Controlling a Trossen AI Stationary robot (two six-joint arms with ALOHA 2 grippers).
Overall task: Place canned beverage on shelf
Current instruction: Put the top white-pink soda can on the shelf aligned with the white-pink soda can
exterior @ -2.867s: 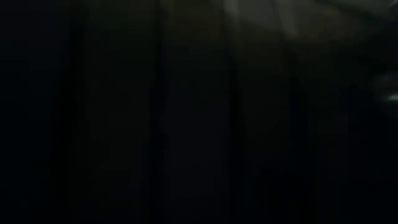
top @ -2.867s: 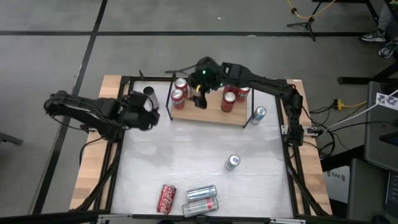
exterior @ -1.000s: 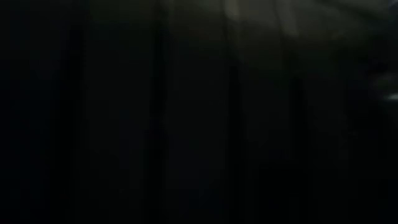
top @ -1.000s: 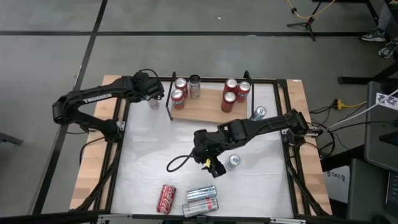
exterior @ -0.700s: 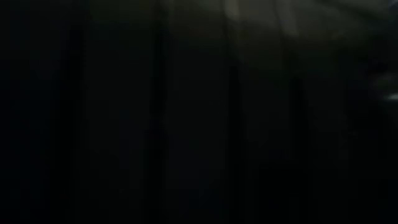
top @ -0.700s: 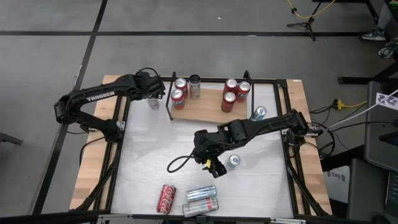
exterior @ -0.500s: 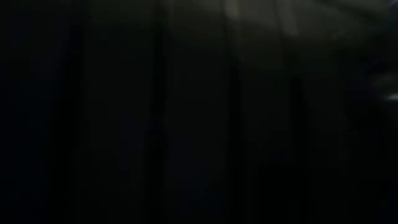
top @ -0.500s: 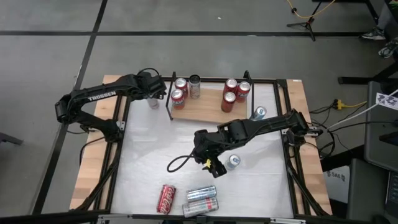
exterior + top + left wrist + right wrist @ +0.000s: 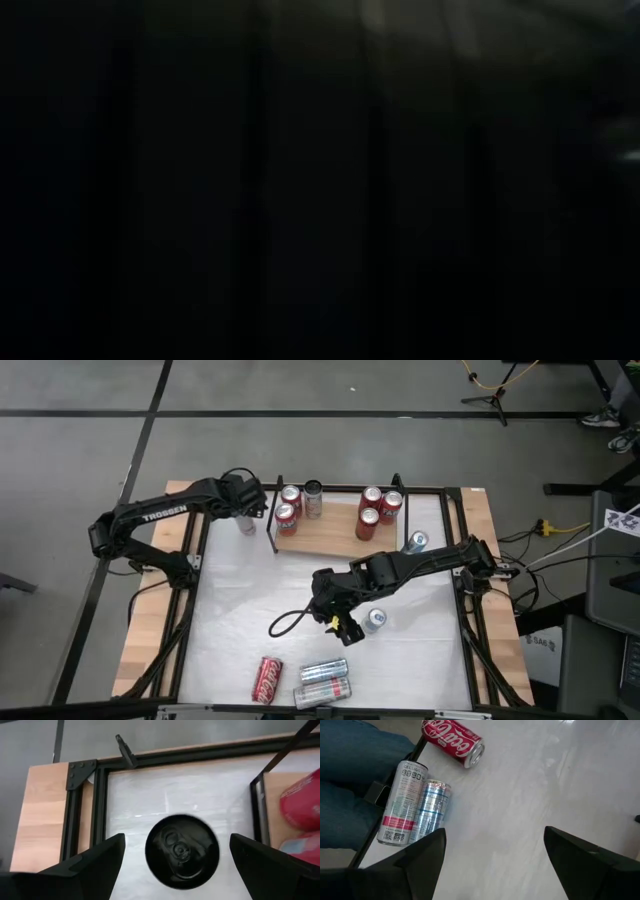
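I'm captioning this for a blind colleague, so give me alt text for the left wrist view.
Open left gripper hangs above an upright black-topped can standing on the white table, the can's top centred between the two dark fingers. Beside it is the shelf with red cans on it.

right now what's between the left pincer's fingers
In the left wrist view, an upright black-topped can stands on the white tabletop between the open left pincer's fingers, with clear gaps on both sides, beside the shelf.
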